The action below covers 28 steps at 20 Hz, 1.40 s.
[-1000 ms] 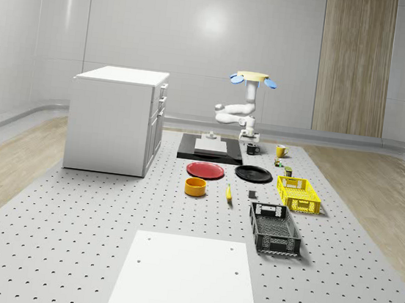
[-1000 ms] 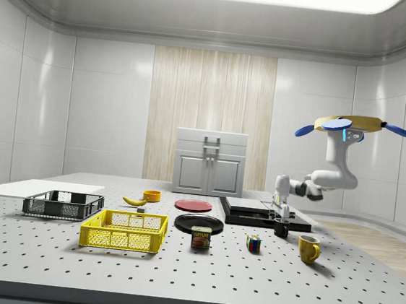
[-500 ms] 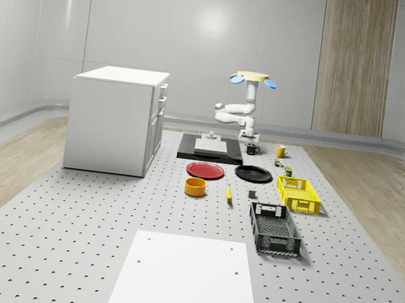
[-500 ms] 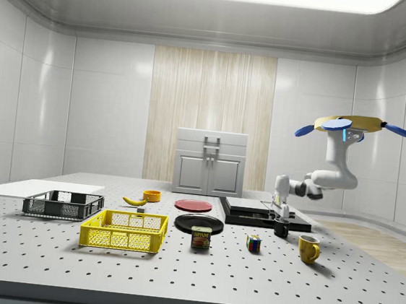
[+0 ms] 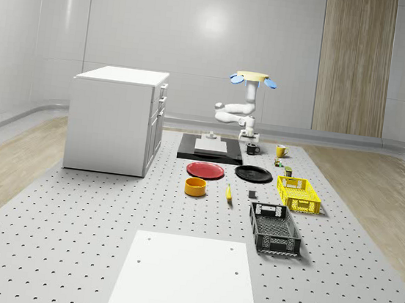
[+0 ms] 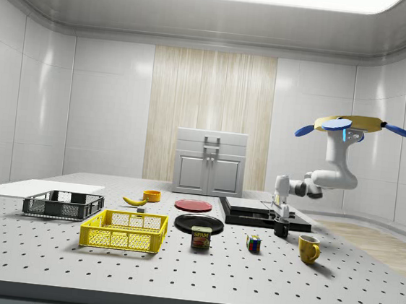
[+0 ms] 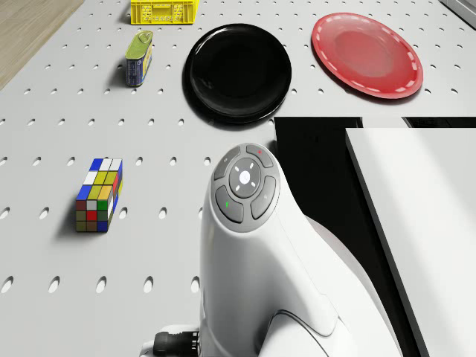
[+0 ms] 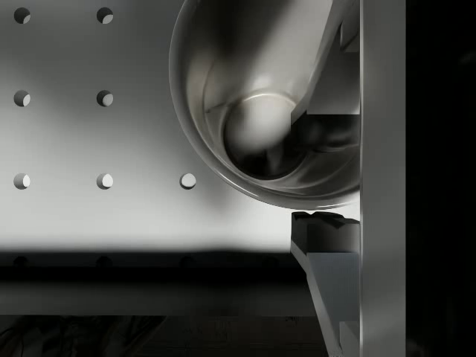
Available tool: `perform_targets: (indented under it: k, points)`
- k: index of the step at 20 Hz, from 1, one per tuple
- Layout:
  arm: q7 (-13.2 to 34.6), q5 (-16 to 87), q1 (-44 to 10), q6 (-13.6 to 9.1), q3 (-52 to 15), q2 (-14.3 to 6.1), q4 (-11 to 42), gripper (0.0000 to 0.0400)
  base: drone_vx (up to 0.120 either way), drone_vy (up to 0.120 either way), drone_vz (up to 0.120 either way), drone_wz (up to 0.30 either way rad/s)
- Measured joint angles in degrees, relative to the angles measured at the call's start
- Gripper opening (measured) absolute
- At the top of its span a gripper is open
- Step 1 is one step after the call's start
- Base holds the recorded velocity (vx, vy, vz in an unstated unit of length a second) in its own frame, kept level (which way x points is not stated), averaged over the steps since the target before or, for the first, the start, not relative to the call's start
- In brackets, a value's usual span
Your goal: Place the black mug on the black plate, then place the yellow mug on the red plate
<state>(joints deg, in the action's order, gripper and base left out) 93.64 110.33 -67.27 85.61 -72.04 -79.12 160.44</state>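
The black mug (image 5: 252, 149) (image 6: 281, 229) stands on the table beside the black slab, its shiny inside facing the wrist camera (image 8: 253, 111). My gripper (image 8: 327, 204) (image 6: 280, 218) points straight down and is shut on the mug's wall, one finger inside the rim and one finger (image 8: 327, 245) outside. The drone (image 5: 253, 78) (image 6: 351, 125) hovers high over the table's far end. The black plate (image 5: 253, 174) (image 7: 238, 72) and red plate (image 5: 205, 170) (image 7: 367, 53) lie side by side nearer the table's middle. The yellow mug (image 5: 281, 151) (image 6: 308, 249) stands to the whole-scene view's right of the black mug.
A black slab (image 5: 210, 149) carrying a white block borders the mug. A Rubik's cube (image 7: 99, 195), a can (image 7: 139, 57), a yellow crate (image 5: 298, 193), a black crate (image 5: 274, 227), an orange bowl (image 5: 195, 187) and a banana (image 5: 228, 192) lie around. A white cabinet (image 5: 118, 119) stands at the whole-scene view's left.
The fingers have closed from wide open onto the black mug's wall. The drone has kept its place and the mug stands where it was.
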Motion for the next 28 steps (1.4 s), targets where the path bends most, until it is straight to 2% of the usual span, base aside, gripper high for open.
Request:
perform_targets:
  k: [7,12,15,25,28]
  points:
    - [0.71,-4.45,-0.33,-1.03,-4.45,-0.65,0.86,0.0111,0.000,0.000,0.000,0.000]
    - [1.28,-8.22,-0.72,-1.70,-8.22,-1.27,1.33,0.0110,0.008,0.000,0.112,0.000]
    - [1.50,-9.56,-0.92,-1.61,-9.46,-1.78,1.42,0.0110,0.120,0.000,0.120,0.000]
    - [1.89,-11.51,-1.31,-0.21,-10.88,-3.71,1.44,0.0110,0.120,0.000,0.000,0.000]
    - [1.97,-11.80,-1.38,0.29,-11.01,-4.27,1.43,0.0110,0.120,-0.080,0.000,0.000]
